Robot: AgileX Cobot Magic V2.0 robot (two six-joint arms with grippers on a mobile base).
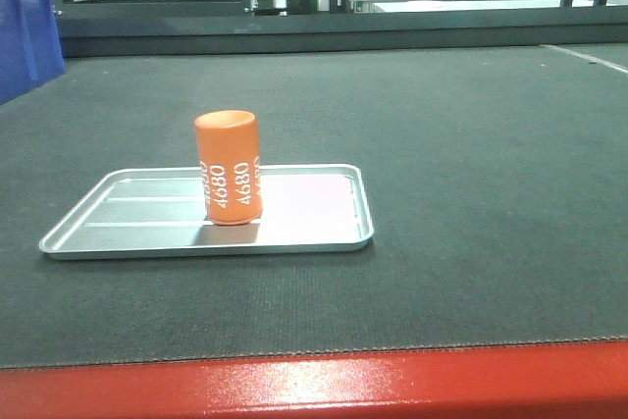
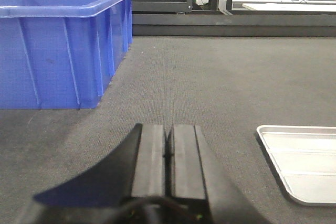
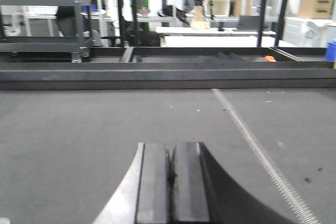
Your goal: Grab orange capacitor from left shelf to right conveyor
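The orange capacitor (image 1: 228,169) stands upright on the silver tray (image 1: 314,237), both grippers pressed together and empty, so a bump could topple it.

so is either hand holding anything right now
No. The left hand and right hand are both shut on nothing; the small orange cylinder capacitor stands free on the silver rectangular tray.

capacitor (image 1: 228,169) upright on tray (image 1: 314,228), bin (image 1: 25,31) far left.
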